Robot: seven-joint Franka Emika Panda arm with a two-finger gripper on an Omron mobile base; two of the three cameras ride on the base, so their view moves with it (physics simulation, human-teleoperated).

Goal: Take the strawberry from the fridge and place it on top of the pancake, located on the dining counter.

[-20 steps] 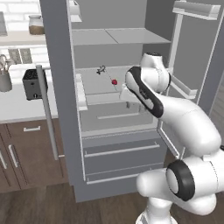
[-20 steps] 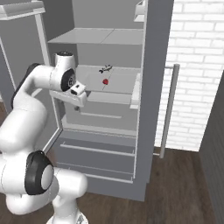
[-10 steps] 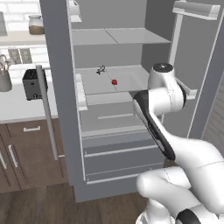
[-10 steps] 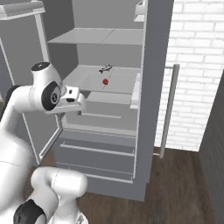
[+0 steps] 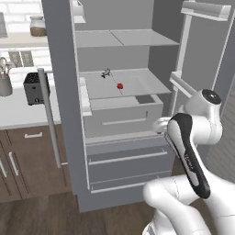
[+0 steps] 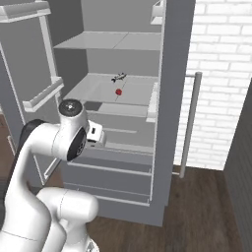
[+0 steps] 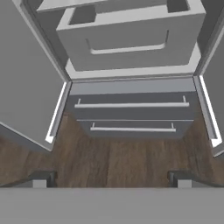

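Red strawberry [image 5: 120, 86] sits on the middle shelf [image 5: 137, 85] of the open fridge [image 5: 59, 114], at about 11 o'clock, up and beyond the tool [image 7: 111, 177]. Tool jaws spread fully, holding nothing, aimed down at the bottom drawers [image 7: 131, 116]; reach must go up and inward.

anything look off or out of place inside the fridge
Nothing looks spilled or damaged. The strawberry sits alone, loose on a bare shelf of the open fridge, with a small dark thing behind it, too small to identify. Both bottom drawers look shut and straight.
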